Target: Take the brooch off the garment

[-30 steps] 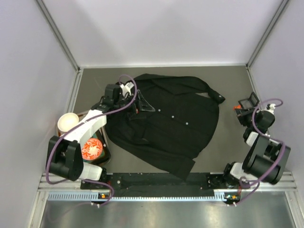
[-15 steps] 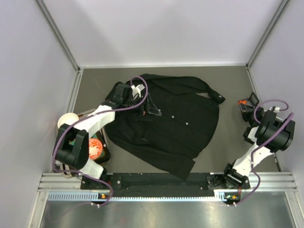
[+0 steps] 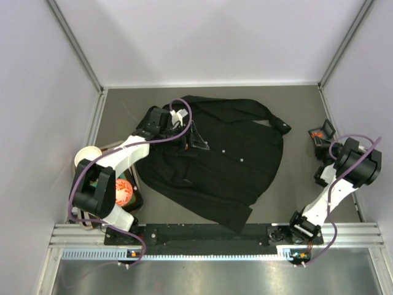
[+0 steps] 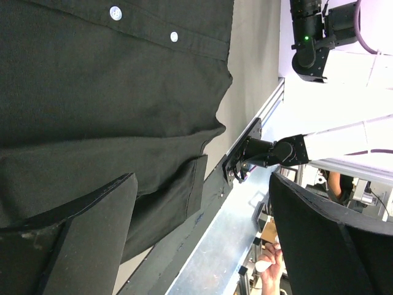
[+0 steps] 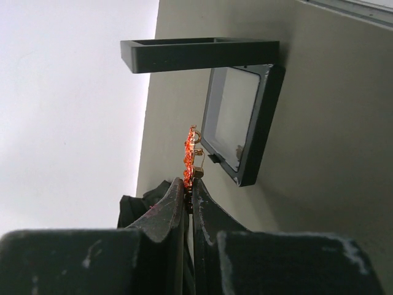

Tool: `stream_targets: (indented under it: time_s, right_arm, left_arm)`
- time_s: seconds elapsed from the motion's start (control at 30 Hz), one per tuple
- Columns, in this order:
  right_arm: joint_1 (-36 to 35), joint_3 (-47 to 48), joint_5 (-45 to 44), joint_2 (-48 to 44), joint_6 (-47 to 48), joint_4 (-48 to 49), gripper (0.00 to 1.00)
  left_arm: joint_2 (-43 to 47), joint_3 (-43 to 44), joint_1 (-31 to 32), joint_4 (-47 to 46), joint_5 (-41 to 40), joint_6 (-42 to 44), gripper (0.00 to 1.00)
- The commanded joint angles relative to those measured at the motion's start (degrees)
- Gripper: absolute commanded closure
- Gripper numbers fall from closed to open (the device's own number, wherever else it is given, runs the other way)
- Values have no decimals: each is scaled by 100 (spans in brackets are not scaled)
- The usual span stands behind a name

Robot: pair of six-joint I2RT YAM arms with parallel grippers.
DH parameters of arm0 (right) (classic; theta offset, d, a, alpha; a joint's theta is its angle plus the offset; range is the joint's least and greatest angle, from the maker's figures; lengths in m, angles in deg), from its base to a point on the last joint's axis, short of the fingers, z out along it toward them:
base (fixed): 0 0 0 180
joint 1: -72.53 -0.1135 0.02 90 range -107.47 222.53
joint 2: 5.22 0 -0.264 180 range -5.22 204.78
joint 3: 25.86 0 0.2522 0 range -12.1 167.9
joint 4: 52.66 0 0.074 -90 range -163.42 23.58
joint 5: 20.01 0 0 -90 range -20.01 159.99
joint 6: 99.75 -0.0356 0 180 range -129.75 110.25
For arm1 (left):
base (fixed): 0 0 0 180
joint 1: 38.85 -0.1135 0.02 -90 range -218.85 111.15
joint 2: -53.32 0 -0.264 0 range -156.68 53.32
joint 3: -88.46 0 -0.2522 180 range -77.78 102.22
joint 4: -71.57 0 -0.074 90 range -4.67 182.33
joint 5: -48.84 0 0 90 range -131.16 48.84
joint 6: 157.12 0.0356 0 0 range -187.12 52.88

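Brooch [image 5: 191,153] pinched edge-on in right pincer [image 5: 190,184], off garment [image 3: 215,160] | box [image 5: 245,123] just beside, 1 o'clock | left pincer [image 3: 195,140] spread over garment.

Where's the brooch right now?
Right wrist view: the brooch is pinched by the right gripper, beside the open black case on the right side, away from the garment.

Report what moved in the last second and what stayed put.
The left gripper slid right, further over the shirt, fingers open and holding nothing. The right gripper, shut on the brooch, shifted right and slightly away, toward the open case. The shirt and case did not move.
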Motion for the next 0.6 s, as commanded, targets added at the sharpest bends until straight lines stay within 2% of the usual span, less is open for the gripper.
stream_targets:
  time_s: [0.0,0.57]
  right_arm:
    - [86,181,-141,180,-79,1050,100]
    - [86,612,-202,453,-299,1015,99]
  left_arm:
    - [-52,124,22,-335,100,145,8]
    - [-52,72,30,-353,126,153,9]
